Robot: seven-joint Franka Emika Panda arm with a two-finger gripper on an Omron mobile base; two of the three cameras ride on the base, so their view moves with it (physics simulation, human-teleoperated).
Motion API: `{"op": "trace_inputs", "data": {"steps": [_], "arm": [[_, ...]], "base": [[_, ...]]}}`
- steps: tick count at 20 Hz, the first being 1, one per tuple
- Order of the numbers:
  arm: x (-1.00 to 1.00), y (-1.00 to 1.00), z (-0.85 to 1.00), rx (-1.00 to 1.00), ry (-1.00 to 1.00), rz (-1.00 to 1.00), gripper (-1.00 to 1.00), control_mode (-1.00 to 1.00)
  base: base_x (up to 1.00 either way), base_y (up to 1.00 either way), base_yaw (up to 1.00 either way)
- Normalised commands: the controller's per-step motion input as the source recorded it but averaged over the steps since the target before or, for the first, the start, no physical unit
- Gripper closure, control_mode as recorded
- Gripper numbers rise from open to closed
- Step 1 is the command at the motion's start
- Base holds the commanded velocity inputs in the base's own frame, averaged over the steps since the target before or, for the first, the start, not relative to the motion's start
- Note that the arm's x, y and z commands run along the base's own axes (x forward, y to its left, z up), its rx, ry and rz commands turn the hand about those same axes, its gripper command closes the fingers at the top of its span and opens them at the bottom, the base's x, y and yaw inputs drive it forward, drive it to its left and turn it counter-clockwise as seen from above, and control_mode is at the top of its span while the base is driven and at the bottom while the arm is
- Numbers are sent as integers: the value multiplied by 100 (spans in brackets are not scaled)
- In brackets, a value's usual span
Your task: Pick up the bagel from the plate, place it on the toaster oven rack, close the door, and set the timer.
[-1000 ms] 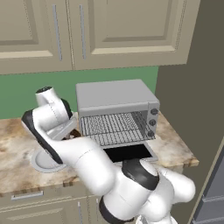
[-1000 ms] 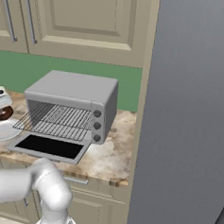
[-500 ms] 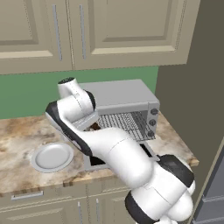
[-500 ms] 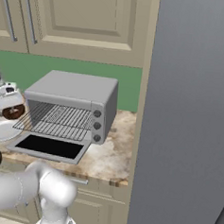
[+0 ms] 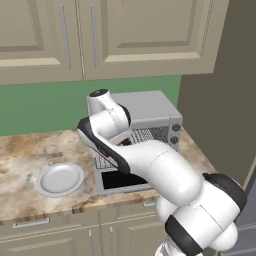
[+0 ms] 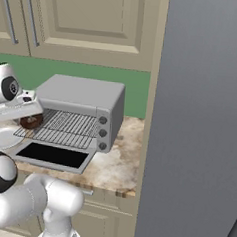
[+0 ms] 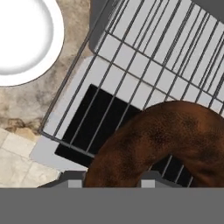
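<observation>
change since a second ago: the arm (image 5: 150,165) has swung from over the plate toward the toaster oven, and the bagel has gone with it; half a second ago it was between plate and oven, now it hangs at the left front of the rack.
plate: the plate (image 5: 60,179) lies bare on the bench (image 5: 25,155), just left of the oven; in the hand view its rim (image 7: 26,43) sits at the upper left, apart from the rack.
bagel: the bagel (image 6: 31,120) is a dark brown ring, off the plate, held above the left front part of the rack; in the hand view it (image 7: 162,140) arches over the wire bars and the black glass below them.
bagel pose: the ring has no long axis; in the hand view the arch and the hole beneath it face the camera, so it seems to hang roughly flat rather than on edge; the exact tilt cannot be told.
jaws: the jaws are clamped on the bagel; the gripper (image 6: 28,115) holds it by one side, and the fingertips (image 7: 72,179) show dark at either side of the ring.
rack: the rack (image 6: 70,127) spans the open oven, its bars running front to back.
door: the door (image 6: 52,157) lies folded down flat in front of the cavity, black glass upward.
oven: the toaster oven (image 5: 150,107) stands on the bench against the green wall, with its knobs (image 6: 103,133) stacked on the right front.
</observation>
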Motion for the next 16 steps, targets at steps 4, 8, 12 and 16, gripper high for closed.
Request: {"op": "trace_inputs", "data": {"steps": [4,8,12,16], "arm": [[46,-30,-21,0,0,-9,100,-100],[39,-26,-25,0,0,-7,100,-100],[13,-24,-28,0,-2,-5,100,-100],[14,-11,-27,0,-2,-4,-100,-100]], "base": [[0,0,0],[0,0,0],[0,0,0],[0,0,0]]}}
